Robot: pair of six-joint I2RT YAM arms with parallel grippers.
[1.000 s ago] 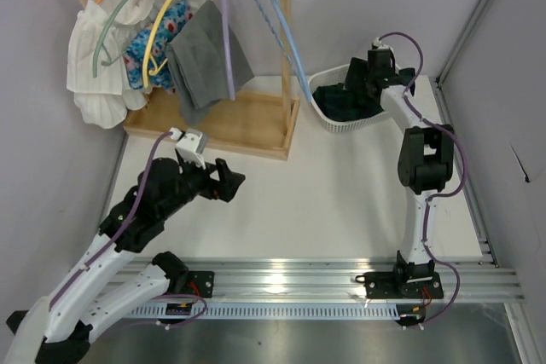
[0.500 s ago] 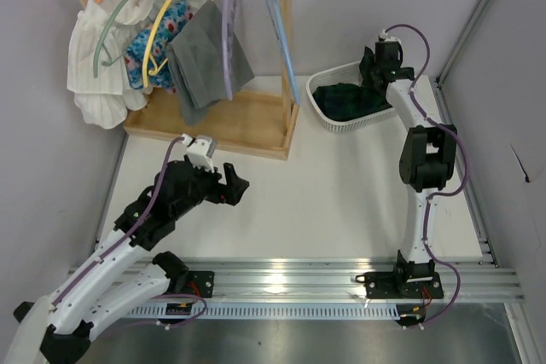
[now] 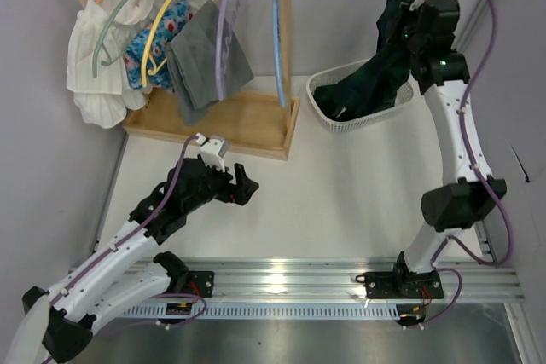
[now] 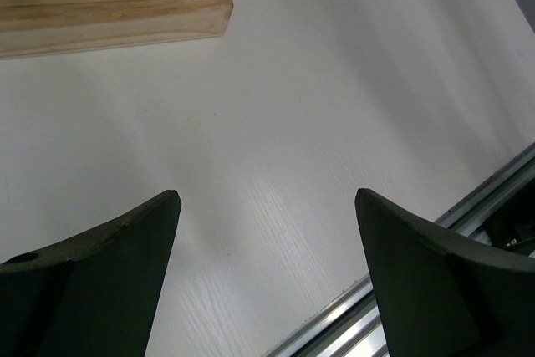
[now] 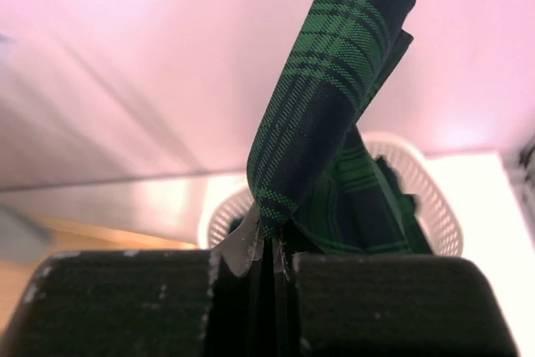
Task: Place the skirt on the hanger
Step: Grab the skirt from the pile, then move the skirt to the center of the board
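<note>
– from above first. what about the right gripper (image 3: 411, 4)?
– up high by the back wall, squeezed tight on the top of the dark green skirt (image 3: 380, 61). hangs down from there, bottom end in the white basket (image 3: 317, 91).
– and the left gripper (image 3: 245, 185)?
– low over the white table (image 3: 341, 202), just in front of the wooden rack (image 3: 247, 121). spread wide, holding nothing.
– where's the hanger?
– blue hanger (image 3: 277, 40), on the right end of the rack, well apart from the skirt.
– now from the left wrist?
– two dark fingers (image 4: 100, 273) far apart, only white table between. a corner of the rack at the top left, not touched.
– and from the right wrist?
– fingers (image 5: 125, 298) pressed together, pinching a fold of green checked cloth. more of the skirt behind, lying in the basket.
</note>
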